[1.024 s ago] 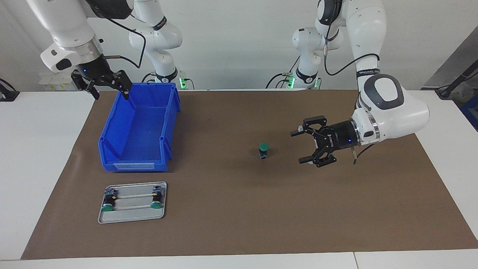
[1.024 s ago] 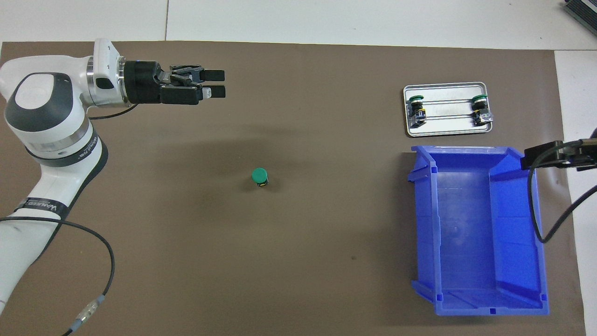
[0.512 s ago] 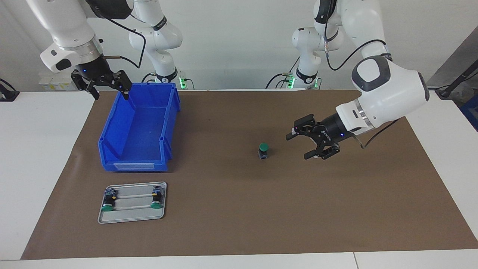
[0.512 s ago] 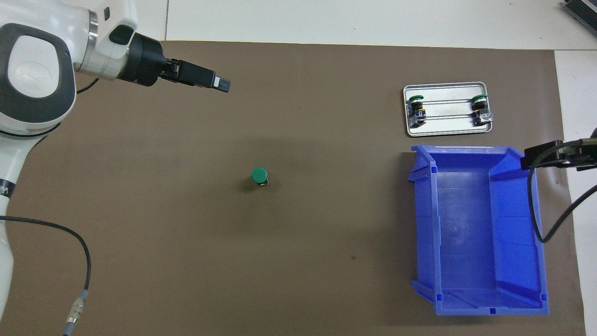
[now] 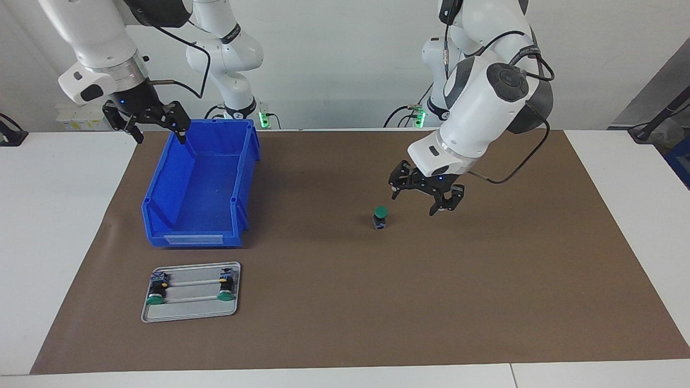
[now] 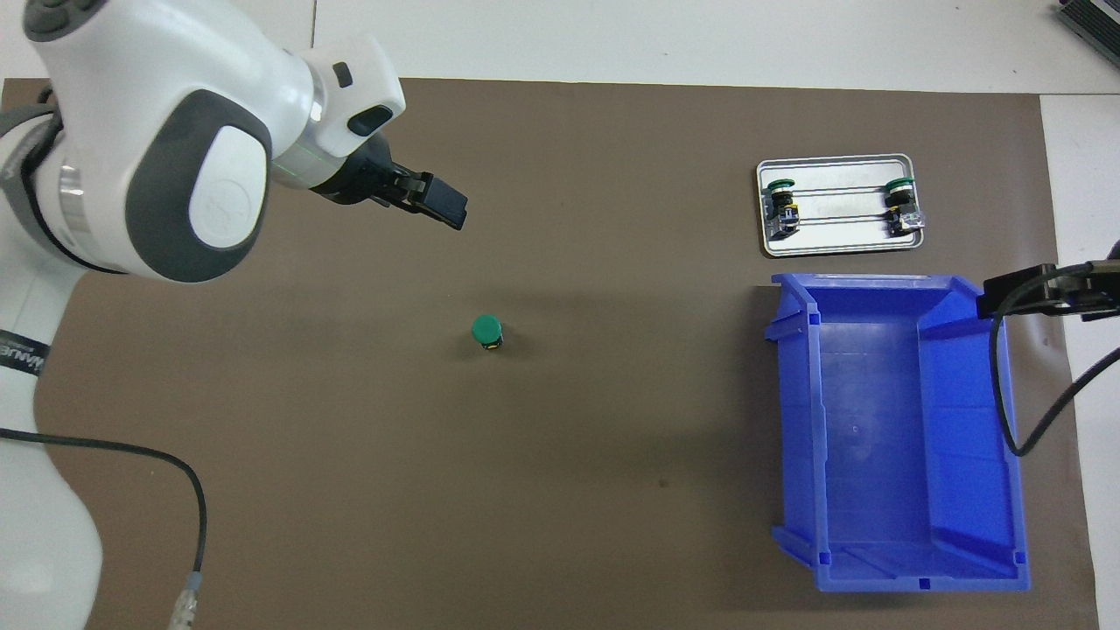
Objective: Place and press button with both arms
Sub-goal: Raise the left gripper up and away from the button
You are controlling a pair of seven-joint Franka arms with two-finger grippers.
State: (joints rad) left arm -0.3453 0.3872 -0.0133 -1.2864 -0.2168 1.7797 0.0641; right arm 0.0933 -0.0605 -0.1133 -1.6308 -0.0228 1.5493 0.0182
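Your left gripper (image 5: pixel 426 196) has swung round since a second ago: it was pointing sideways along the worktop (image 5: pixel 539 302), well higher up than the button (image 5: pixel 380 216). Now it points down, and it has closed in toward the button. Fingers (image 5: pixel 437 209) spread wide, holding nothing. In the facing view it hangs over the mat just beside the button, toward the left arm's end, not over the cap yet. Button has not moved: upright, green cap up, alone on the mid-worktop, well apart from everything.

Right gripper (image 5: pixel 156 121) unchanged, waiting above the blue bin (image 5: pixel 199 186) at the rim farthest from the robots, fingers wide and empty.

What it means, I'd say: the left arm is lining up a top-down approach on the button, either to grasp it or press it. Nothing is placed or pressed at this point.

Room: plenty. Open mat all round the button, so you can come down from any side. The bin sits toward the right arm's end. The metal tray (image 5: pixel 191 315) lies just farther from the robots than the bin, with two more buttons (image 5: pixel 156 297) lying on it. Both are well apart from the left gripper's path. Only edge to mind is the bin rim under the right gripper if that arm drops or sweeps inward.
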